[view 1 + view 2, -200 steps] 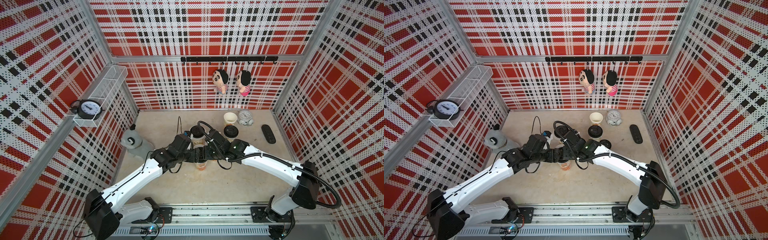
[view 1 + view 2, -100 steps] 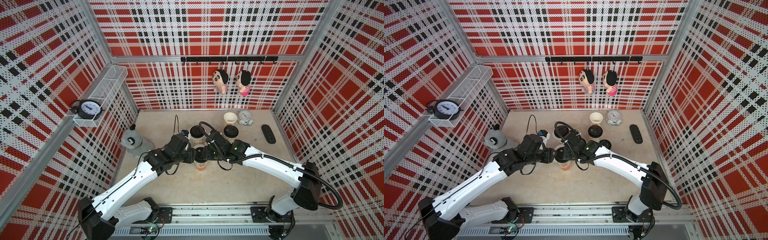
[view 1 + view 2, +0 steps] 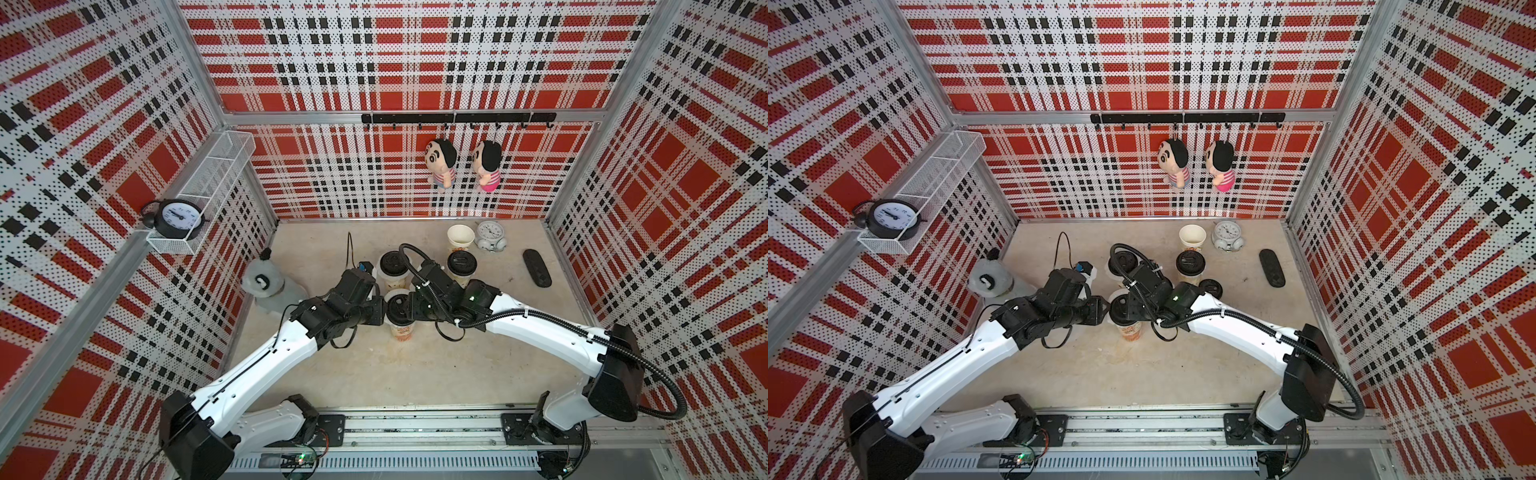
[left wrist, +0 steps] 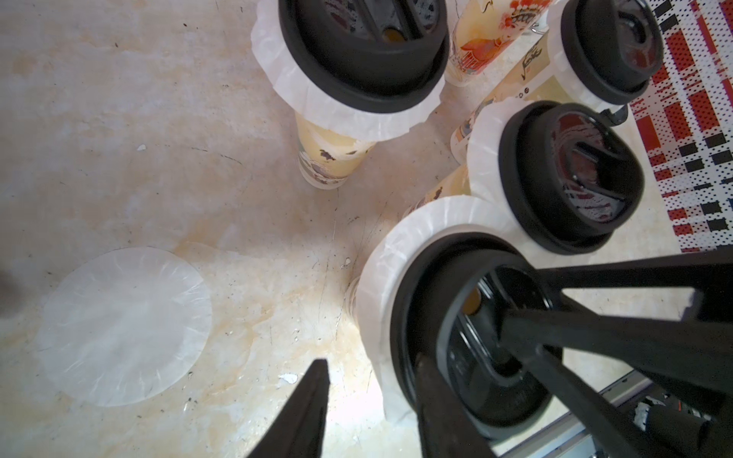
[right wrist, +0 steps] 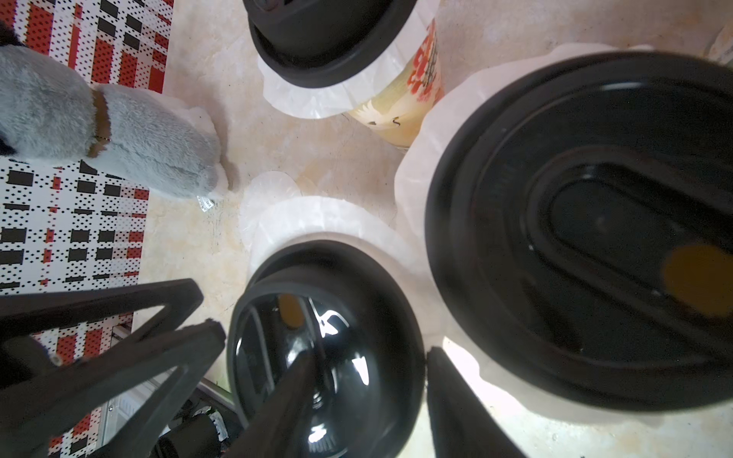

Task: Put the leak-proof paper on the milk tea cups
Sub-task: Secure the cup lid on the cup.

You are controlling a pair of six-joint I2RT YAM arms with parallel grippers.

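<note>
A milk tea cup with a black lid stands mid-table between my grippers. Leak-proof paper sticks out as a frill under that lid. My right gripper is part open over the lid's rim, one finger on top and one outside. My left gripper is open at the cup's other side, one finger over the lid's edge, the other above the table. A loose leak-proof paper lies flat on the table. Three more cups with lids and paper stand close by. One cup at the back stands uncovered.
A grey plush toy sits by the left wall. A white alarm clock and a black remote lie at the back right. A loose black lid rests behind my right arm. Two dolls hang on the back wall.
My left gripper's jaws have narrowed next to the middle cup, and the left arm has shifted a little. The right gripper has stayed on the lid.
</note>
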